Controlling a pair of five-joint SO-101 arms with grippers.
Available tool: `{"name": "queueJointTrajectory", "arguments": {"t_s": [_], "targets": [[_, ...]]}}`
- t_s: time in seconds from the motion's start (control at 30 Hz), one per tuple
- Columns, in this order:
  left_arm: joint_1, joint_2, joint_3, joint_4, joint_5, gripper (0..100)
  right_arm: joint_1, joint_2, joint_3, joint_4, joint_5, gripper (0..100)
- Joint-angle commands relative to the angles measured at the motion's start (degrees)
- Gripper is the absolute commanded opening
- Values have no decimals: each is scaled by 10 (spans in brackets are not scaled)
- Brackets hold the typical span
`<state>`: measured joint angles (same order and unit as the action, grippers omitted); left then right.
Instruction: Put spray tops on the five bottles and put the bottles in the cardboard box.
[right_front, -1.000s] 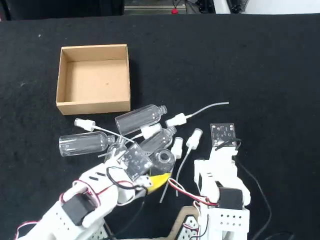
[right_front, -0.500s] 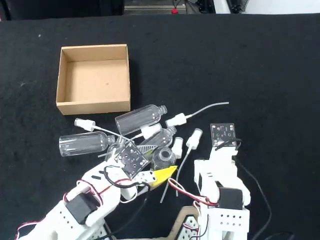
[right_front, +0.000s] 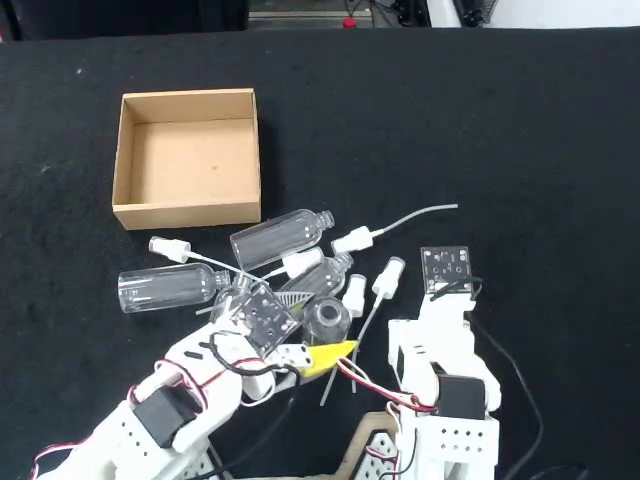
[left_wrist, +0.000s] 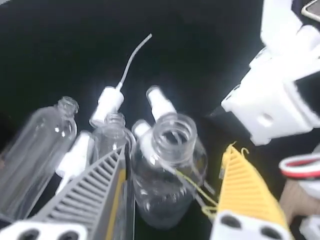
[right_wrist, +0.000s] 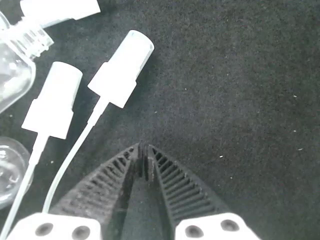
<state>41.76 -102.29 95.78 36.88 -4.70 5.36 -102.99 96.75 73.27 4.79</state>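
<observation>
- From the high view, find the clear plastic open-necked bottle (right_front: 327, 318) at lower centre, standing upright between the grey and yellow fingers of the left gripper (right_front: 312, 328); brown cardboard box (right_front: 185, 214) at upper left, well apart.
- In the left wrist view, see that bottle (left_wrist: 167, 175) squarely between widely parted jaws, neck towards the camera; contact hard to tell.
- In the right wrist view, note the right gripper (right_wrist: 143, 148) pinched together on nothing, with a white spray top (right_wrist: 120, 70) just ahead.

No text, label, brand, number or sign can be read. The clear bottles (right_front: 278, 237), the white spray tops (right_front: 388, 277), the cardboard box (right_front: 185, 214) and the black table (right_front: 520, 150) all show plain surfaces.
</observation>
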Motion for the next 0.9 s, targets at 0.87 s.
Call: {"name": "queueJointTrajectory", "arguments": {"t_s": [0.87], "targets": [[-7, -3, 16, -16, -32, 229, -3, -31, -1, 4, -1, 11]]}}
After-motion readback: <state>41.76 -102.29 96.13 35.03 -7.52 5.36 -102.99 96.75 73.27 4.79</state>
